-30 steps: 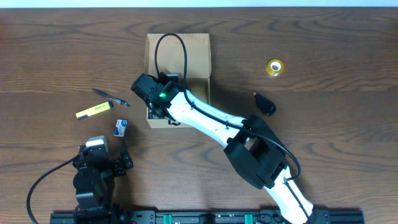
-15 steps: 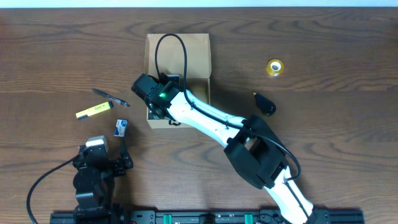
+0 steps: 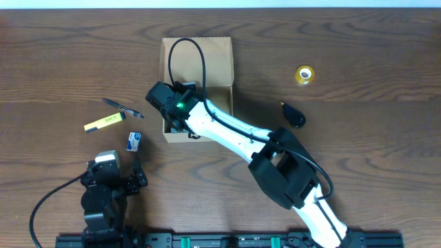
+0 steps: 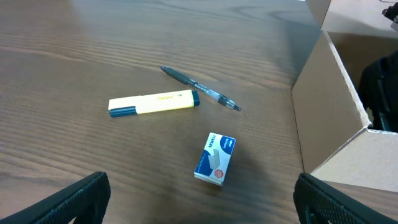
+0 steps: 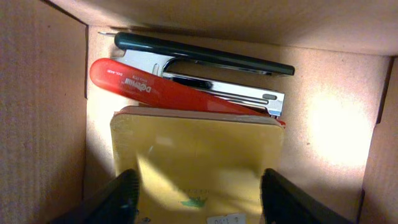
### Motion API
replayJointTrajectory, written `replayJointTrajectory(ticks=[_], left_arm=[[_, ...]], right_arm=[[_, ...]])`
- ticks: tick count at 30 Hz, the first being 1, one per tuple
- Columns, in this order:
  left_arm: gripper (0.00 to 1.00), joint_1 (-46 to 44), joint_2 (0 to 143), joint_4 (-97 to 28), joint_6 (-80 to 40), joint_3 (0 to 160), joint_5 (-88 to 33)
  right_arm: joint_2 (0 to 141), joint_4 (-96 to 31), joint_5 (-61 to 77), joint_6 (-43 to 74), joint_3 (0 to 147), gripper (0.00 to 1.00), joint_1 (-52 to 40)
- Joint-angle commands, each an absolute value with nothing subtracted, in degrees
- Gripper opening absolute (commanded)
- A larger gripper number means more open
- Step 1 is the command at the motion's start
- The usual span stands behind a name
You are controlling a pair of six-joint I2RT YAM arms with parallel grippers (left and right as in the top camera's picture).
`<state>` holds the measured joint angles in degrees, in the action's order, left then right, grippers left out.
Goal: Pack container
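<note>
Inside the container (image 5: 53,93), right tool (image 5: 200,194) straddles the yellow pad (image 5: 199,146), grip unclear.

Inside the container (image 5: 37,93) I have little room. A yellow pad (image 5: 199,155) covers most of the floor, a red stapler (image 5: 168,90) lies against its far edge, and a slim black item (image 5: 205,53) runs along the back wall. My right end effector (image 5: 202,196) straddles the pad with cardboard walls close on both sides; only a bare strip of floor shows right of the pad. The right arm (image 3: 227,131) crosses the container's near rim.

Ahead of my left end effector (image 4: 205,202), a small blue box (image 4: 214,158), a highlighter (image 4: 153,102) and a pen (image 4: 199,90) lie on the table (image 4: 74,56) with bare wood around them. The container wall rises at the right.
</note>
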<state>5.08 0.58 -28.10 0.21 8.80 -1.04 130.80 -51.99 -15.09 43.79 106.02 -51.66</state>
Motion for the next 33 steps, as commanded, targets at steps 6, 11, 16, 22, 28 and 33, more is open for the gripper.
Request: replayJointTrajectory(ticks=[6,11,16,22,28,33], left_arm=[[0.95,4.84,0.25,-28.08,0.23,7.84,-0.19],[0.95,4.84,0.25,-28.08,0.23,7.84,-0.19],[0.95,4.84,0.25,-28.08,0.23,7.84,-0.19],[0.95,4.84,0.25,-28.08,0.23,7.84,-0.19],[0.95,4.84,0.25,-28.08,0.23,7.84,-0.19],[0.95,4.84,0.25,-28.08,0.23,7.84,-0.19]], right_arm=[[127.22,-51.81,-16.78,42.52,106.08,0.61,-51.16],[126.58,-50.98,-16.78,42.52,106.08,0.41,-50.54],[125.86,-50.78,-16.8,42.52,106.08,0.31,-49.78],[125.51,-48.4,-16.8,42.52,106.08,0.02,-48.51],[125.51,-44.75,-16.78,40.58,106.08,0.01,-47.35],[125.62,-42.61,-18.7,39.51,106.08,0.02,-46.7]])
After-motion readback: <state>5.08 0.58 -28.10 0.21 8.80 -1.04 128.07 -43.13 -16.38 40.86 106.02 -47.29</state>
